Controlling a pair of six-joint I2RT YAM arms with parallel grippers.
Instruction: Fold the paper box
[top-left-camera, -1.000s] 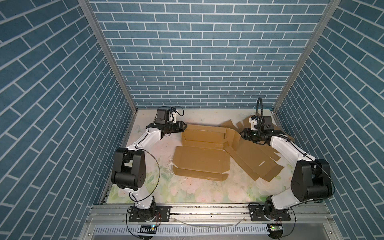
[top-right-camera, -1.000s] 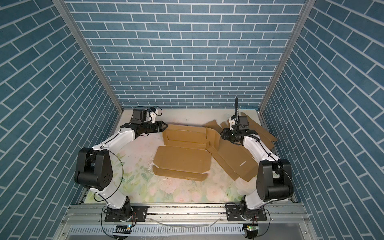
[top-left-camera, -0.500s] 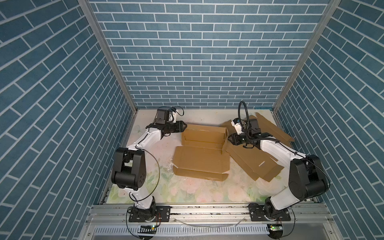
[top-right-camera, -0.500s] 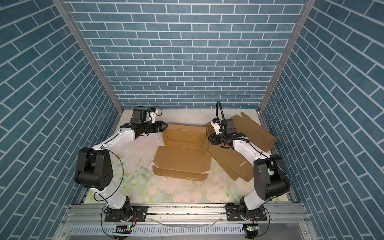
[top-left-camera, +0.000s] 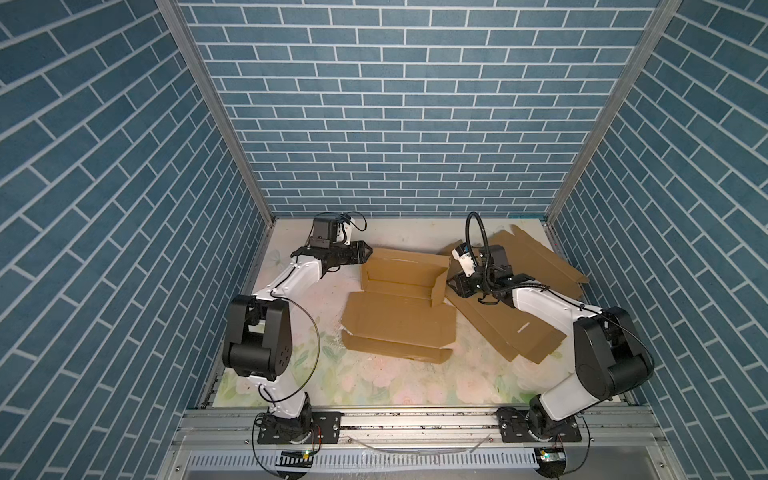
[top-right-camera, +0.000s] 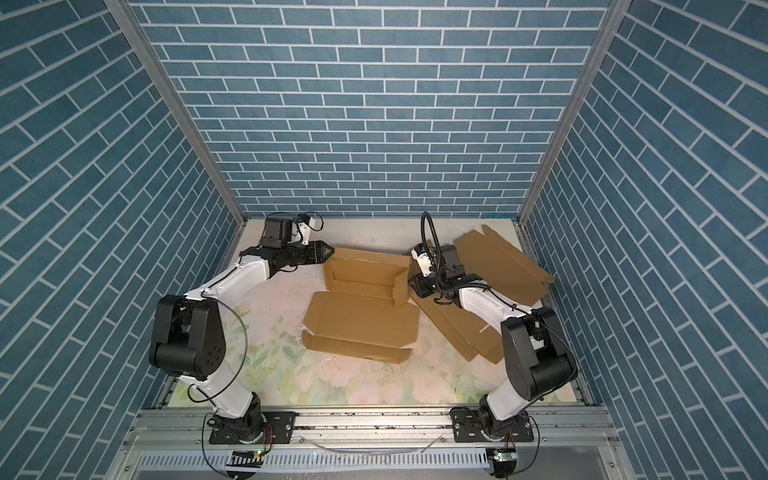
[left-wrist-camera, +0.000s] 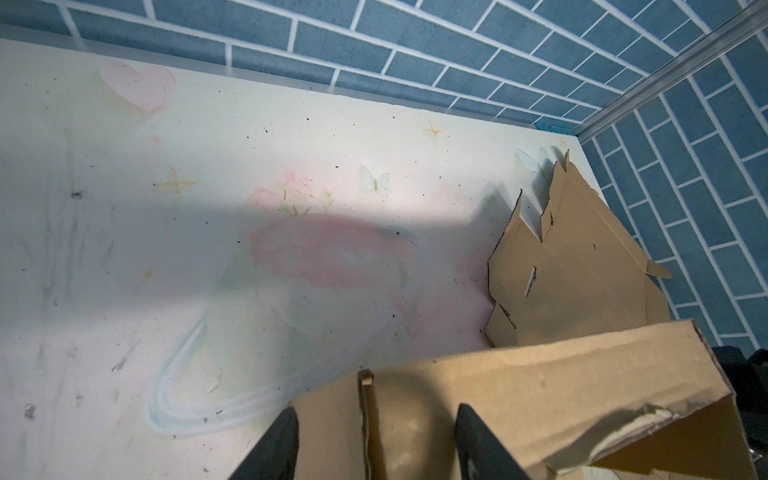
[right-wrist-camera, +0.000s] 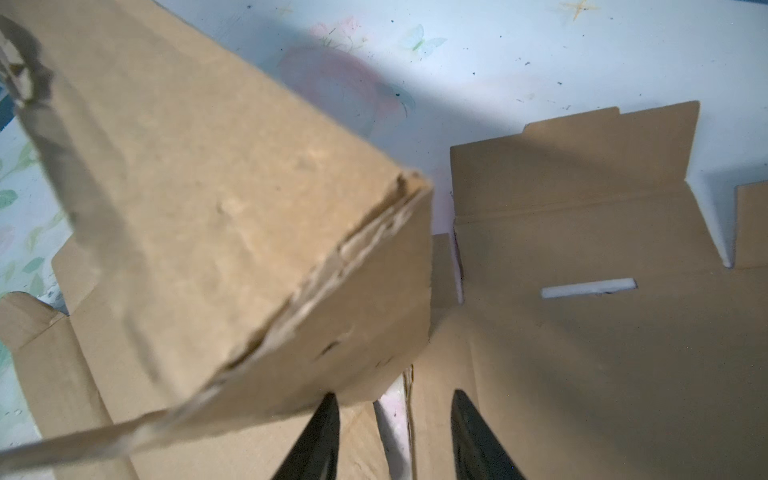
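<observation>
On the left, I'm seeing the left gripper (top-left-camera: 368, 258) staying put at the left end wall of the paper box (top-left-camera: 405, 272). Its fingers are spread, with the wall's face spanning between them, and they are nipping nothing. The box is sitting mid-table toward the back, its lid panel (top-left-camera: 399, 320) lying flat toward me.

The change is happening on the right. The right gripper (right-wrist-camera: 393, 395) has swung in over the last second, and the right end wall (top-left-camera: 439, 286), which was splayed outward before, is now standing nearly upright. The fingers are parted and empty, just beside that wall. I'm judging that the tray is gaining its second end.

The board is looking matte, brown and corrugated, fraying along one corner crease. Further right, two flat blanks (top-left-camera: 511, 328) are lying slotted and tabbed.
</observation>
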